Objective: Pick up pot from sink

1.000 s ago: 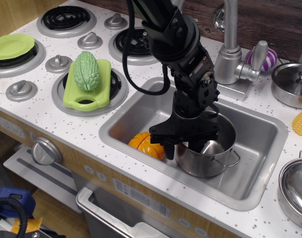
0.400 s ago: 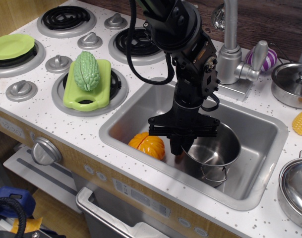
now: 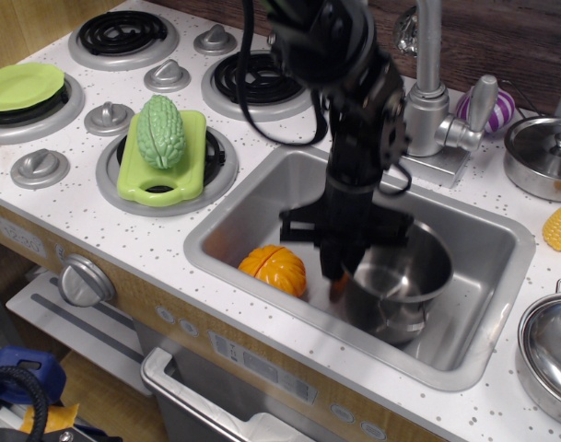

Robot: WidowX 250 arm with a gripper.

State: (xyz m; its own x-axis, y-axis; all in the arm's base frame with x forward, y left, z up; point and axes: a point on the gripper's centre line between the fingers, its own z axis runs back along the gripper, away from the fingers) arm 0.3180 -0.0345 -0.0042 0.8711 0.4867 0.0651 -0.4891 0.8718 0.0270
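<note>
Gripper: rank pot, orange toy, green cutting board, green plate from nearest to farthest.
From the gripper:
1. pot: at its rim, on the right in the sink.
2. orange toy: sink floor, just to the left.
3. green cutting board: on the burner, left of the sink.
4. green plate: far left burner.

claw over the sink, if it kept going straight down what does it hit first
Most likely the sink floor: the claw points down, shut on the near rim of the tilted pot; depth is unclear.

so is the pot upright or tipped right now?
Tipped. The pot hangs tilted from the end effector gripping its near rim, mouth leaning toward the camera, over the sink floor. Motion blur hides whether it touches.
</note>
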